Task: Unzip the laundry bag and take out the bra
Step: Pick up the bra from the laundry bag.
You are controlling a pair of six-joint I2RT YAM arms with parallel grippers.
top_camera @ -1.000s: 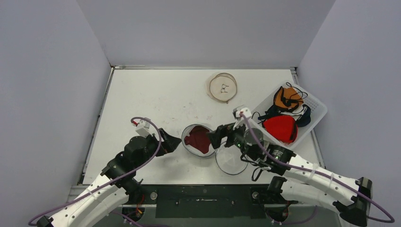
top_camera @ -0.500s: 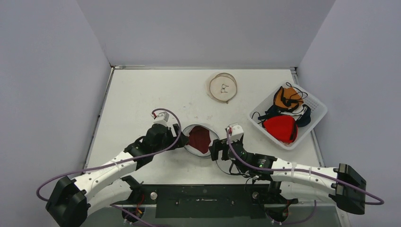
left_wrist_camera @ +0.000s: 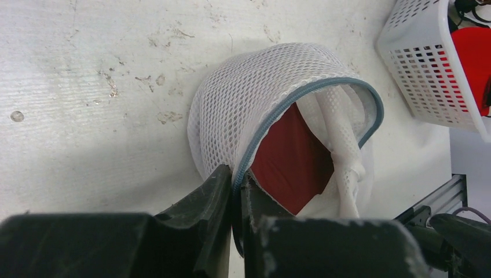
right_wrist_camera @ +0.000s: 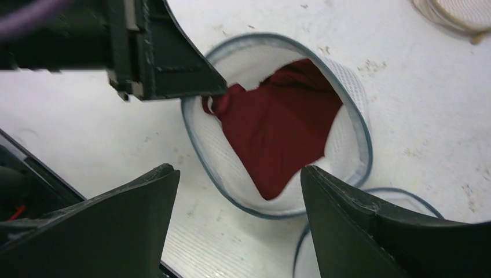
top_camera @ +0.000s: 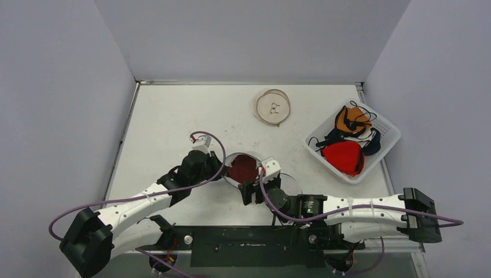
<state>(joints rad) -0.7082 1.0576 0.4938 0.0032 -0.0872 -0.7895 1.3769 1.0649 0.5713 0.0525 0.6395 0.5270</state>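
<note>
The mesh laundry bag [left_wrist_camera: 243,98] lies on the table [top_camera: 173,116] near its middle, just beyond the arm bases and well apart from the white basket [top_camera: 389,134] of other garments at the far right. Its grey-blue zip edge [left_wrist_camera: 324,84] gapes in a wide oval, so we judge the unzipping done. The dark red bra [left_wrist_camera: 289,162] sits inside the mouth, bunched against the white lining, with one corner reaching toward the left side of the rim; none of it is outside the bag yet. The left gripper [left_wrist_camera: 236,174] is clamped on the bag's near-left rim, the zip tape pinched between its closed jaws, which props the opening up and anchors the bag. The right gripper [right_wrist_camera: 237,176] hangs just over the near-right side of the opening, jaws spread wide and holding nothing, with the red fabric lying between and beyond its fingers. We take this as the start of the removal step. The next move calls for the right gripper to dip into the mouth, close on bra fabric alone and not on lining or mesh, then draw it out while the left holds the rim down. A second round mesh bag [top_camera: 273,107] rests untouched at the far side.
</note>
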